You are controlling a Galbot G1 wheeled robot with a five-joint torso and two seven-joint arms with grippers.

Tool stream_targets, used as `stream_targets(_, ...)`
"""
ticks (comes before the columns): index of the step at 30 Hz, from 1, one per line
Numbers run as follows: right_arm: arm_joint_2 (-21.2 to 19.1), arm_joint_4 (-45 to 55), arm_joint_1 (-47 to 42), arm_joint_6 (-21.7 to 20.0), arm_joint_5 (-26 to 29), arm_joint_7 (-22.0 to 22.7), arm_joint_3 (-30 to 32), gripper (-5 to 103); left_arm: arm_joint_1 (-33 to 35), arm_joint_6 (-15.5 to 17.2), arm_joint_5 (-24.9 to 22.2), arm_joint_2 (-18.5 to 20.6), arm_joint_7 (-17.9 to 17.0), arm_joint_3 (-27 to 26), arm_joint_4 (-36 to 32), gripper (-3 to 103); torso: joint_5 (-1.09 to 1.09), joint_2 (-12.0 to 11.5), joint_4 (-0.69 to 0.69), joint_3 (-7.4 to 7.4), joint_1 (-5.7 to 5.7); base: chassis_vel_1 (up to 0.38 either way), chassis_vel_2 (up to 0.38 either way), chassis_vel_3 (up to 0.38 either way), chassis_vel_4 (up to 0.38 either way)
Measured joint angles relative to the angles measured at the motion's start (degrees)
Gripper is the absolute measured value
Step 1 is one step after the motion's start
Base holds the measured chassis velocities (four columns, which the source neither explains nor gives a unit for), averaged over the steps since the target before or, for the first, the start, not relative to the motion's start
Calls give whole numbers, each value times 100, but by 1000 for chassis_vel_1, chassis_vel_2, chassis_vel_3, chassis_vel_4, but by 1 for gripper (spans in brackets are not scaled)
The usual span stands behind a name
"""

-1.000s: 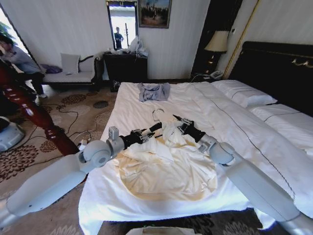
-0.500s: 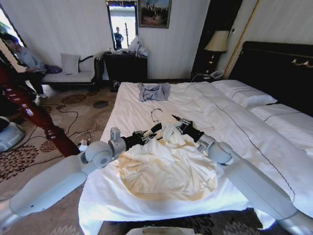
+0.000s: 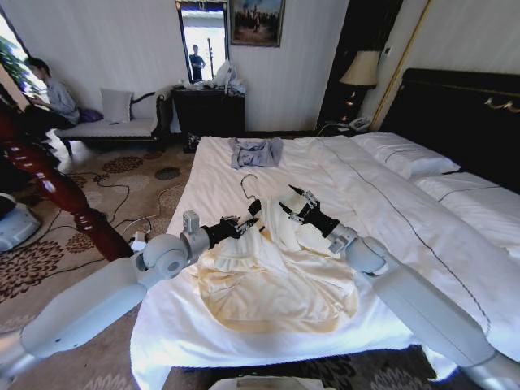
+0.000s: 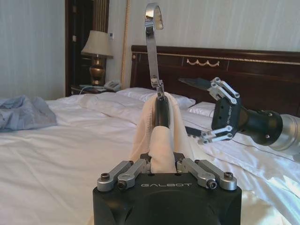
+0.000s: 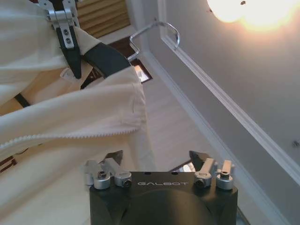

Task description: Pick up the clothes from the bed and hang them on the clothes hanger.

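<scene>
The cream-yellow clothes point(image 3: 276, 280) lie spread on the white bed point(image 3: 211, 175), their collar end raised off the sheet. My left gripper point(image 3: 247, 223) is shut on the black clothes hanger point(image 5: 106, 58) through the fabric, at the collar point(image 4: 159, 140). The hanger's metal hook point(image 3: 244, 184) points up and shows in the wrist views too point(image 4: 153, 28) point(image 5: 159, 29). My right gripper point(image 3: 294, 203) stands open just beside the raised collar, on its headboard side, nothing between its fingers point(image 5: 154, 161). From the left wrist it shows farther off point(image 4: 206, 108).
A small blue-grey garment point(image 3: 256, 152) lies near the bed's far edge. White pillows point(image 3: 406, 154) and a dark headboard point(image 3: 455, 114) are to the right. A thick reddish-brown post point(image 3: 49, 183) slants at the left over carpet with cables point(image 3: 134, 227).
The left gripper has closed further on the hanger, and the hook stands slightly further left. The right gripper has opened.
</scene>
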Motion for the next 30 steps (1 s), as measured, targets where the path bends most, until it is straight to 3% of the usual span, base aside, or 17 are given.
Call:
stream_targets(1, 0, 0, 0, 0, 0, 0, 0, 81, 0, 0, 0, 0, 0, 0, 0, 18, 0, 0, 0, 0, 0, 0, 0, 0, 0)
stream_targets(4, -64, 49, -179, -111, 411, 91, 161, 96, 39, -30, 5, 25, -34, -98, -9, 18, 0, 0, 0, 0, 0, 0, 0, 0, 0)
stream_targets(10, -197, 129, -587, -241, 900, 288, 537, 100, 125, -51, -15, 109, -145, -350, -94, 18, 0, 0, -1, 0, 0, 0, 0, 0, 0)
stream_targets(17, -263, 322, -1226, -538, 1510, 498, 1406, 100, 169, -51, -175, 343, -287, -725, -303, 18, 0, 0, -1, 0, 0, 0, 0, 0, 0)
stream_targets(19, -263, 379, -1364, -635, 1661, 543, 1598, 100, 215, -36, -227, 393, -414, -832, -345, 18, 1, 0, -1, -1, 0, 0, 0, 0, 0)
stream_targets(23, -181, 573, -1908, -929, 2086, 699, 2226, 100, 479, 148, -640, 542, -985, -1250, -563, 18, -1, 0, 0, 0, 0, 0, 0, 0, 0)
stream_targets(28, -48, 678, -2395, -1077, 2212, 778, 2698, 100, 640, 324, -997, 646, -1371, -1651, -777, 18, -1, 0, 0, -1, 0, 0, 0, 0, 0)
stream_targets(30, 131, 752, -2871, -1175, 2304, 848, 3156, 100, 781, 478, -1277, 796, -1610, -2097, -999, 18, 0, 0, -2, -1, 0, 0, 0, 0, 0)
